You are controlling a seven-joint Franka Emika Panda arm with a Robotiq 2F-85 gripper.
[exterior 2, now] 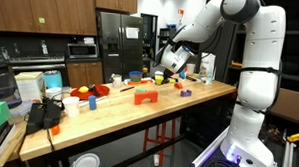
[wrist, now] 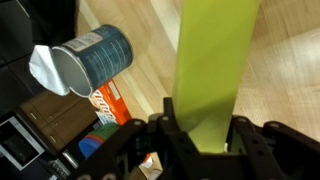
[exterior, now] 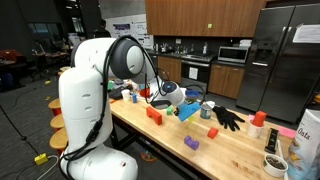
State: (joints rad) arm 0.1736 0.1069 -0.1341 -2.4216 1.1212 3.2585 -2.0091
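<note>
we've the gripper (wrist: 200,135) pinching 1 lime block (wrist: 215,60) above the table (wrist: 290,60), tin can (wrist: 95,55) standing nr it. carry step, we reckon; next needs a clear spot & steady wrist.

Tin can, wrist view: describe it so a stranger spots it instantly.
On the wooden table, look left of the yellow-green block in the end effector. The tin can stands upright: blue, silvery lid bent open, unlike the orange box beside it.
</note>
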